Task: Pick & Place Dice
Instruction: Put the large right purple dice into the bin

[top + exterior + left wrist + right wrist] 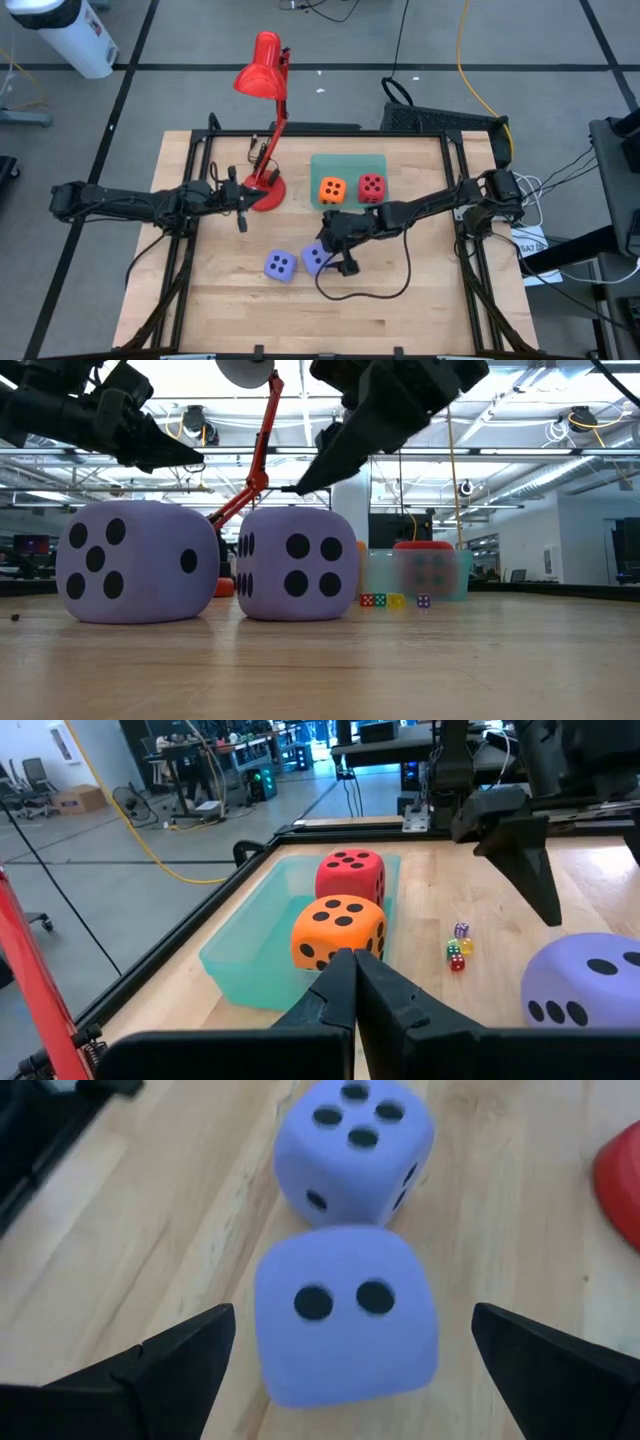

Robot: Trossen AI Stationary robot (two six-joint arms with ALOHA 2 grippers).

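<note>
- Since the dice look like soft foam cubes, they are judged light, squashy and grippy rather than slick; no fragility is expected, though a hard pinch would likely dent them.
- Best hold is judged to be across two opposite flat faces, near mid-height, jaws square to the cube; a corner or edge grip could let it roll out.
- Right gripper (338,254) is spread wide and held just above the nearer lavender die (345,1312), one finger each side, not touching; nothing is held.
- That die sits on the wooden table (420,310) with its two-pip face seen towards the wrist camera.
- Second lavender die (281,265) sits just beside it; a narrow gap is seen in the low view, so finger clearance on that side is judged tight.
- Orange die (333,190) and red die (371,186) are already inside the teal tray (348,161), side by side.
- Left gripper (240,212) is pinched closed and empty, parked near the base of the red desk lamp (262,75).
- Count: four foam dice — two lavender, one orange, one red; two in the tray, two on the table.
- Also counted: one tray, one lamp, and a cluster of about four tiny dice (457,949) beside the tray.
</note>
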